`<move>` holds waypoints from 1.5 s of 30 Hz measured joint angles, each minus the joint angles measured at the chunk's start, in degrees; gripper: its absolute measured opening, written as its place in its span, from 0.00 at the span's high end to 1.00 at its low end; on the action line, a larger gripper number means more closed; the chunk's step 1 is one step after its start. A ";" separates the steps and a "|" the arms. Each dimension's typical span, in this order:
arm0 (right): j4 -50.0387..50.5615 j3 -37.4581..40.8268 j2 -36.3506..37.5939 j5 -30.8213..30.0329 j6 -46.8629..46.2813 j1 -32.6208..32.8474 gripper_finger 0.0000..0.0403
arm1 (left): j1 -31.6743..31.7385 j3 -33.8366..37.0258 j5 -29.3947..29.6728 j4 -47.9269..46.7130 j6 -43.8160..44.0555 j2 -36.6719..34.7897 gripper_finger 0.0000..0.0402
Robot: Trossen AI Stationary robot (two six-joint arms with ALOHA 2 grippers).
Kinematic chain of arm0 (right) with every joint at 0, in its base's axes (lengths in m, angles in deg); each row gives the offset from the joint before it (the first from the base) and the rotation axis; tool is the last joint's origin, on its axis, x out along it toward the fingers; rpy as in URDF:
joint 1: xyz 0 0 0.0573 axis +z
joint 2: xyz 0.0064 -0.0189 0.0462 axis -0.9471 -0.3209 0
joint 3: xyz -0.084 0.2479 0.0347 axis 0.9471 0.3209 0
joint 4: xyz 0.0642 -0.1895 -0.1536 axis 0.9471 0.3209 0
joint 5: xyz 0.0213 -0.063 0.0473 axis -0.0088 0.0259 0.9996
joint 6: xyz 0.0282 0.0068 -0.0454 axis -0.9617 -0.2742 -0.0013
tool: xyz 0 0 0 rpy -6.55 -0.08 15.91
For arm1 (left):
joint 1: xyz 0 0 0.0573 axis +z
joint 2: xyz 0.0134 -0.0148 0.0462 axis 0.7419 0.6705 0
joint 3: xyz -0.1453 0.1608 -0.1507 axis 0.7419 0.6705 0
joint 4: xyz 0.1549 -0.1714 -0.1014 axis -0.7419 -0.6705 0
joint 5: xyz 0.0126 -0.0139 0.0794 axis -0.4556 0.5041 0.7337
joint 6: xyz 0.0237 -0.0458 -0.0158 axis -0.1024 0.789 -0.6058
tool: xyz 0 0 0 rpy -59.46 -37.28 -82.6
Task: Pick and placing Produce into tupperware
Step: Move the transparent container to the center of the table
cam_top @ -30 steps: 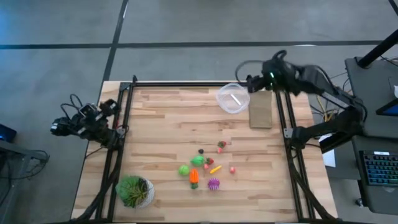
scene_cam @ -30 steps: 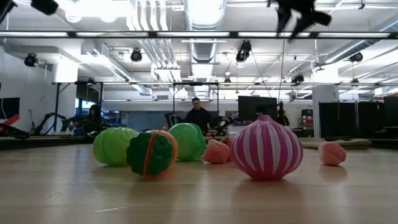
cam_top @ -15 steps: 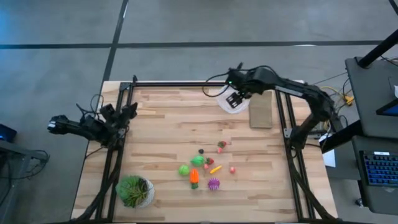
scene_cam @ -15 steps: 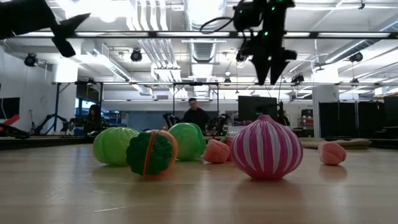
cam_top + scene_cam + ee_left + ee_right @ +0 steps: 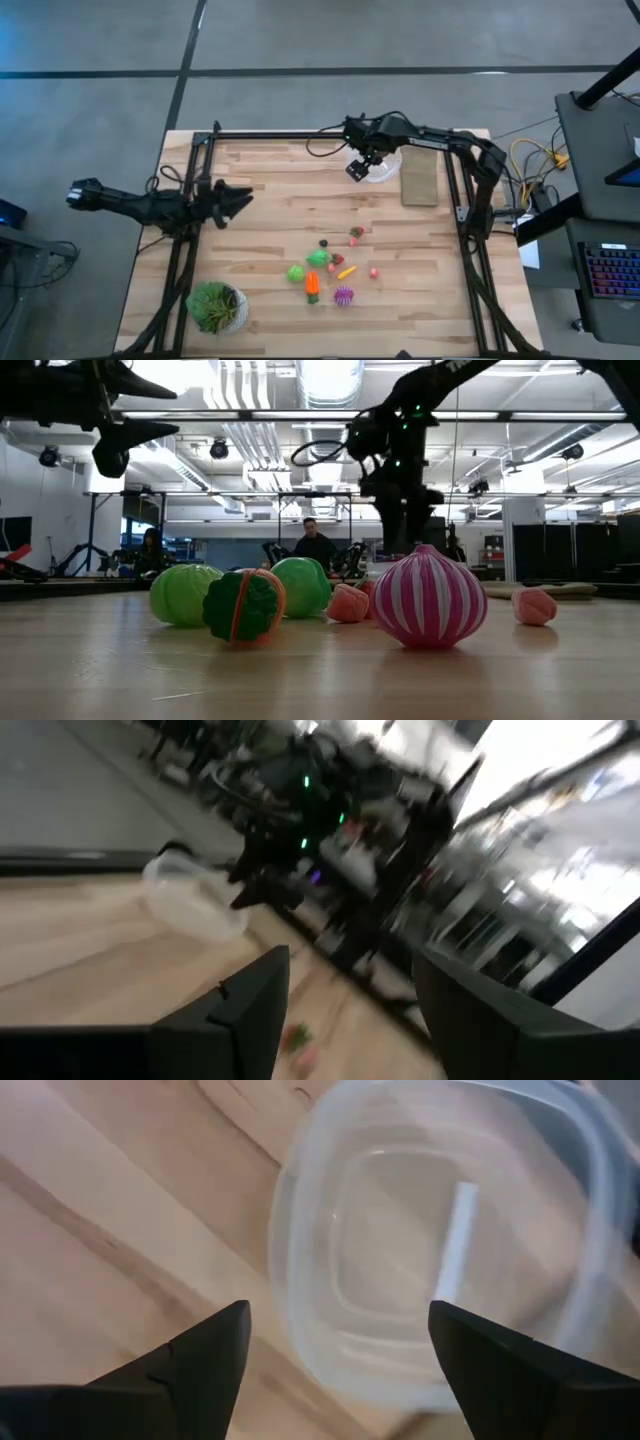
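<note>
Right wrist view, clear rounded tupperware [image 5: 440, 1270] holding only a white strip, right gripper [image 5: 335, 1345] spread wide above it, left gripper [image 5: 350, 990] open too, glossy toy produce [image 5: 327, 268] clustered well apart.

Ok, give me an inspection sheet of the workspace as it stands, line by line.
Surface: wooden table inside a black frame.
Job's things: clear tupperware near the far edge, only a white strip seen inside it in the right wrist view; the produce lies clustered on the wood toward the near side.
Clutter: potted plant at the near left corner; brown board beside the tupperware.
Grippers: right tool open over the tupperware's edge; left tool open over the table's left side, holding nothing.
Cables: loops at the right arm's wrist.
Surroundings: people far behind the table in the low view.
</note>
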 joint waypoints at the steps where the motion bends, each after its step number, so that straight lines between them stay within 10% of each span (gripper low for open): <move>1: -0.61 0.00 -0.78 0.02 0.36 -0.09 0.26 | 0.00 -1.34 -0.48 -2.23 -0.03 1.04 0.51; 13: -4.79 0.04 -7.86 1.93 2.27 -0.99 0.31 | 0.00 -11.83 -1.89 -11.98 -0.04 10.84 0.51; 36: -6.35 0.15 -10.20 9.47 3.20 0.00 0.80 | -0.02 -12.98 -2.63 -12.91 -0.08 16.27 0.51; 45: -9.09 -3.89 -10.51 14.87 -0.41 10.40 0.80 | -0.04 -19.51 -6.42 -32.19 0.02 13.43 0.51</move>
